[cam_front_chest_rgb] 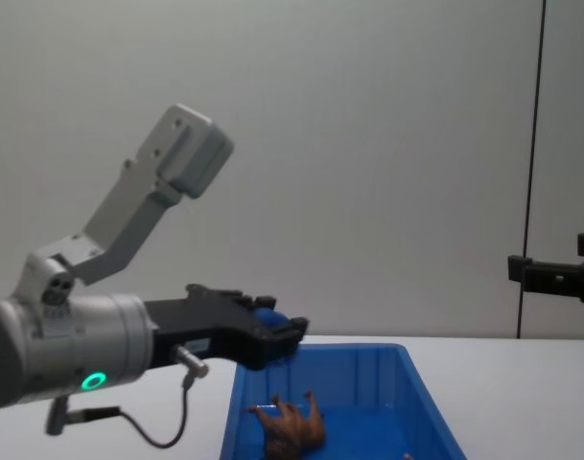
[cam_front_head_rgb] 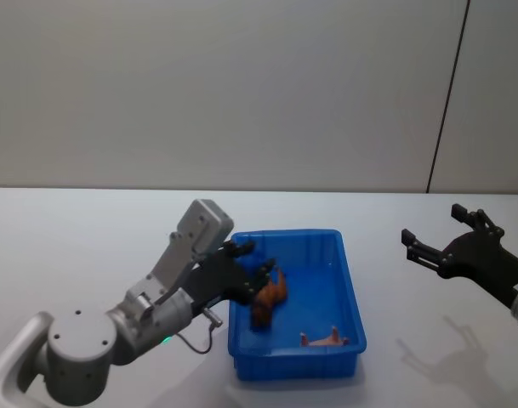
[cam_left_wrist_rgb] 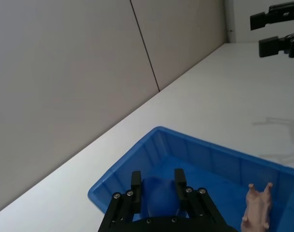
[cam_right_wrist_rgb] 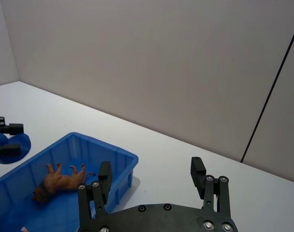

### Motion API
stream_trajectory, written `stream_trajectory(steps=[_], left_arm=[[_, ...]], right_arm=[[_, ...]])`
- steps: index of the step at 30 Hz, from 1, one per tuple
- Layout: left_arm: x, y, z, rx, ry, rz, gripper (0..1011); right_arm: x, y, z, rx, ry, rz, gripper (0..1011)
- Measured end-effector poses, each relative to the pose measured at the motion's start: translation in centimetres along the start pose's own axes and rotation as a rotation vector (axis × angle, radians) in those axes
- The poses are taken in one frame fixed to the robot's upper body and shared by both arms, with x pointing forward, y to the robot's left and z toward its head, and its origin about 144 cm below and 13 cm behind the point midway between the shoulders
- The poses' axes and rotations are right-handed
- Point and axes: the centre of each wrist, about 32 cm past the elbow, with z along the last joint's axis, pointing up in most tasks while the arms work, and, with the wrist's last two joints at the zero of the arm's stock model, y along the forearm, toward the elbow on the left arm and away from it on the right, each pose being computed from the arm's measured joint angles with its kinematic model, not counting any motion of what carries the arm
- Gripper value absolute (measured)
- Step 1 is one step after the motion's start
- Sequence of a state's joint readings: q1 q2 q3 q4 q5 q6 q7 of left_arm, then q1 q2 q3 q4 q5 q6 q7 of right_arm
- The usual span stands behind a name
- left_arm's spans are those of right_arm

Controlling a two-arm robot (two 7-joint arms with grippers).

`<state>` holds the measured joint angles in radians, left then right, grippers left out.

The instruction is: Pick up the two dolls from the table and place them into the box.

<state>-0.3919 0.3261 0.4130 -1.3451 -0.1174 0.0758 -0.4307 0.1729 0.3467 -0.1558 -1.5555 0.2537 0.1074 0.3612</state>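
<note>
The blue box (cam_front_head_rgb: 350, 280) stands on the white table (cam_front_head_rgb: 88, 238) in the middle. Both dolls lie inside it. The brown doll (cam_front_head_rgb: 269, 297) rests on its side near the left wall, also seen as brown doll (cam_right_wrist_rgb: 60, 181) and brown doll (cam_front_chest_rgb: 292, 426). The pale pink doll (cam_front_head_rgb: 327, 339) lies at the near end with its legs up, pink doll (cam_left_wrist_rgb: 258, 205). My left gripper (cam_front_head_rgb: 257, 257) hovers open over the box's left rim, just beside the brown doll, with a round blue object between its fingers (cam_left_wrist_rgb: 179, 181). My right gripper (cam_front_head_rgb: 430, 225) hangs open above the table, right of the box.
A plain grey wall (cam_front_head_rgb: 241, 85) with a dark vertical seam runs behind the table. Bare white tabletop (cam_right_wrist_rgb: 175, 164) stretches on both sides of the box. The left arm's grey joint (cam_front_head_rgb: 80, 344) sits low at the near left.
</note>
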Motion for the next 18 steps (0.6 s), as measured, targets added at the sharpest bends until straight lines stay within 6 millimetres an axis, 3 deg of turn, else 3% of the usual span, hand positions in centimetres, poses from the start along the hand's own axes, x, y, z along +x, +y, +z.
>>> stream_trajectory(steps=[10, 18], left_arm=[[-0.5, -1.4, 0.7, -0.07, -0.011, -0.029, 708], [-1.1, -0.6, 1.0, -0.117, -0.029, -0.006, 941]], right_arm=[[0.0, 0.0, 0.0, 0.0, 0.0, 0.0, 1001], [0.0, 0.0, 0.0, 0.0, 0.0, 0.0, 1001]])
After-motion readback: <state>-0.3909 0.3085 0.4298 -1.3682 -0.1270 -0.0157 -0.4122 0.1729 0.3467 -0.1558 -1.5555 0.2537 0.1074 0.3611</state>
